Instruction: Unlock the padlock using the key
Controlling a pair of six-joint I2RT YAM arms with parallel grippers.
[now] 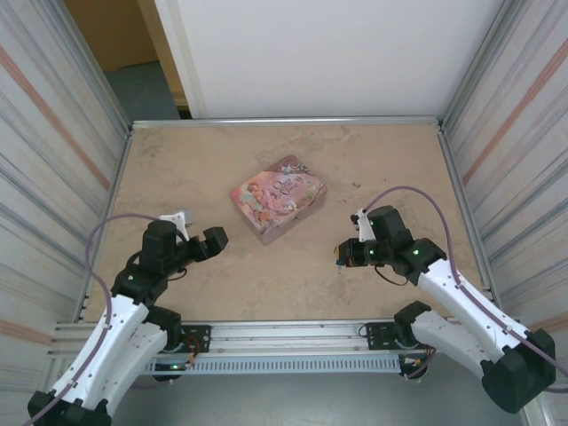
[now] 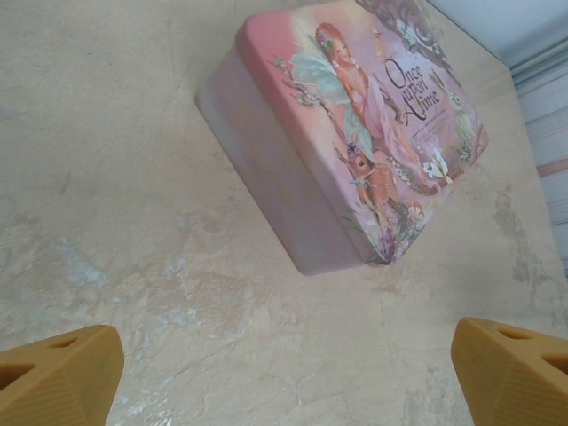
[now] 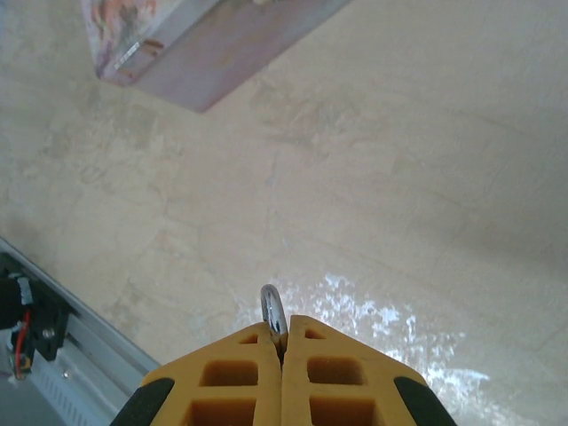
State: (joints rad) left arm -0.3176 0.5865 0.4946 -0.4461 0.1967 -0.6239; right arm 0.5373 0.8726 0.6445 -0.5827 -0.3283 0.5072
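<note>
The beige table (image 1: 293, 160) carries a pink tin (image 1: 278, 198), its fairy lid legible from the left wrist, where the left gripper (image 2: 284, 377) gapes wide, empty. The right wrist view resolves what overhead blurs: the right gripper (image 3: 282, 335) clamped on the padlock (image 3: 272, 303), silver shackle protruding.

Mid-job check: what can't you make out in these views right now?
- Right wrist view: a thin silver metal loop sticks out of the shut right pincer. Its orange fingers hide the rest, so whether it is a shackle or a key is unclear.
- Top view: the same item is too small to identify.
- Right wrist view: the pink decorated tin box is cut off by the top edge.
</note>
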